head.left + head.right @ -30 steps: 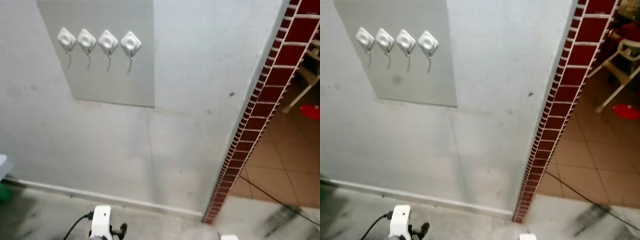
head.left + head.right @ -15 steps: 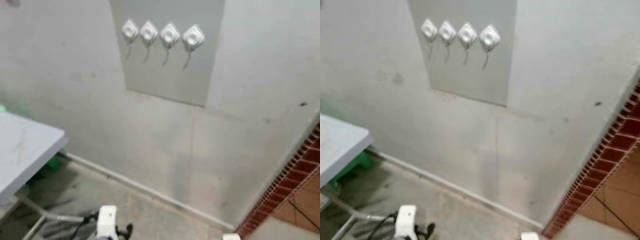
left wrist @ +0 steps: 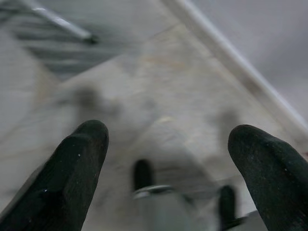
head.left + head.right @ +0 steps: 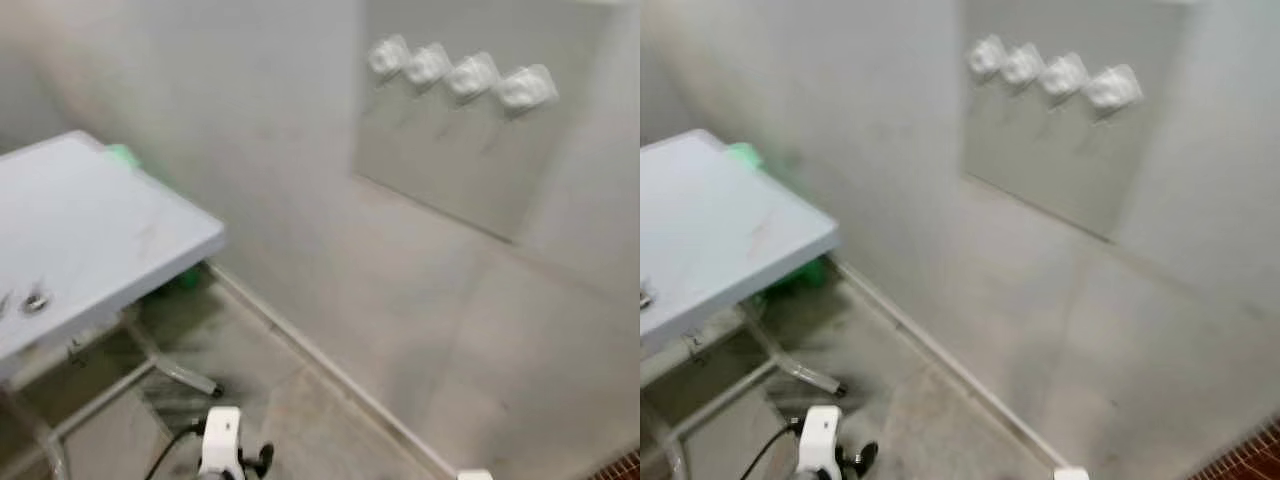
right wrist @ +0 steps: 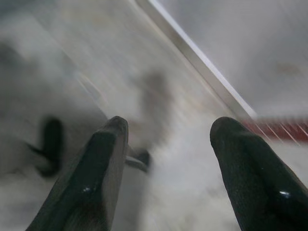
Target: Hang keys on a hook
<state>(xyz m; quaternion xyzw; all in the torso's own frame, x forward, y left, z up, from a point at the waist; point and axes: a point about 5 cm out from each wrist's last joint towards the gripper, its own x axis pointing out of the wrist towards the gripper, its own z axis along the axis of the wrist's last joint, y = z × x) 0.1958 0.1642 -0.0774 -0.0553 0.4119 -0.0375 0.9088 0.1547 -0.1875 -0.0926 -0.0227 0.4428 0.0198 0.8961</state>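
Several white hooks [image 4: 460,78] sit in a row on a grey panel [image 4: 470,180] on the wall, upper right and blurred. Small metallic items [image 4: 33,300], possibly the keys, lie on the grey table [image 4: 90,230] at the left; they are too blurred to identify. My left gripper [image 3: 168,132] hangs low over the floor, its black fingers [image 3: 79,159] open with nothing between them. My right gripper [image 5: 169,124] also hangs above the floor, open and holding nothing. The white wrist of my left arm [image 4: 221,440] shows at the bottom edge.
The table stands on a metal leg frame [image 4: 165,370] reaching across the floor. Something green [image 4: 125,157] lies behind the table by the wall. A white baseboard [image 4: 320,365] runs along the wall's foot. Red brick [image 4: 1255,462] shows at the bottom right corner.
The camera has swung left: the hooks slid to the right of the picture, the brick edge nearly left it, and the table came further into view. Both arms still hang low.
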